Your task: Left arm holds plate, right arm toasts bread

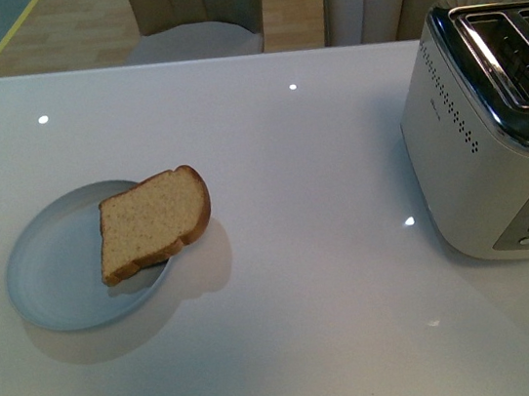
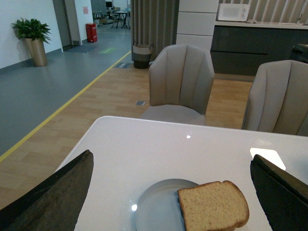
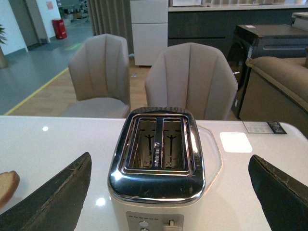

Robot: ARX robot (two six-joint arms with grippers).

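Observation:
A pale blue-grey plate (image 1: 53,272) sits on the white table at the left. A slice of brown bread (image 1: 153,222) lies on its right side and overhangs the rim. Neither arm shows in the front view. In the left wrist view the plate (image 2: 154,209) and bread (image 2: 212,206) lie between the wide-open dark fingers (image 2: 53,197) of my left gripper (image 2: 173,195), which is empty. My right gripper (image 3: 168,192) is open and empty, the toaster showing between its fingers (image 3: 53,195) in the right wrist view. A bit of the bread (image 3: 6,185) shows at that view's edge.
The white and chrome two-slot toaster (image 1: 491,127) stands at the table's right, slots empty, buttons and lever on its near end. Beige chairs (image 2: 180,82) stand behind the table's far edge.

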